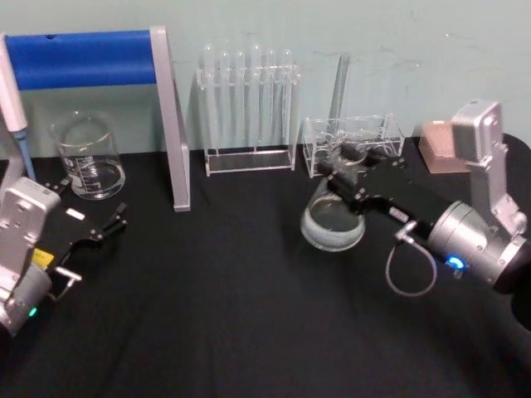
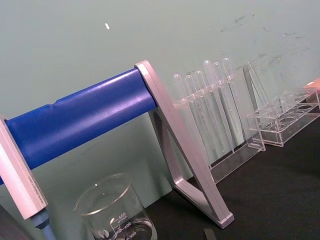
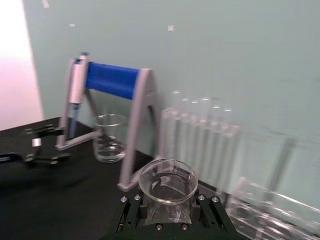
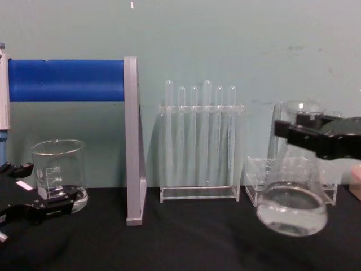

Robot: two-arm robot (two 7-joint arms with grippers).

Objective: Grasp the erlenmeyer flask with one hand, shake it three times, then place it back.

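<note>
Erlenmeyer flask [image 1: 332, 222] was gripped at its neck by the right end effector [image 1: 340, 170], w/ the jaws clenched on both sides of the glass just under the rim. It hung tilted, base lifted off the desk [image 1: 232, 315], some clear liquid inside, just in front of the small clear rack [image 1: 373, 137]. Left end effector [image 1: 95, 245] sat low at the left, fingers spread apart, near the beaker [image 1: 87, 157].
</note>
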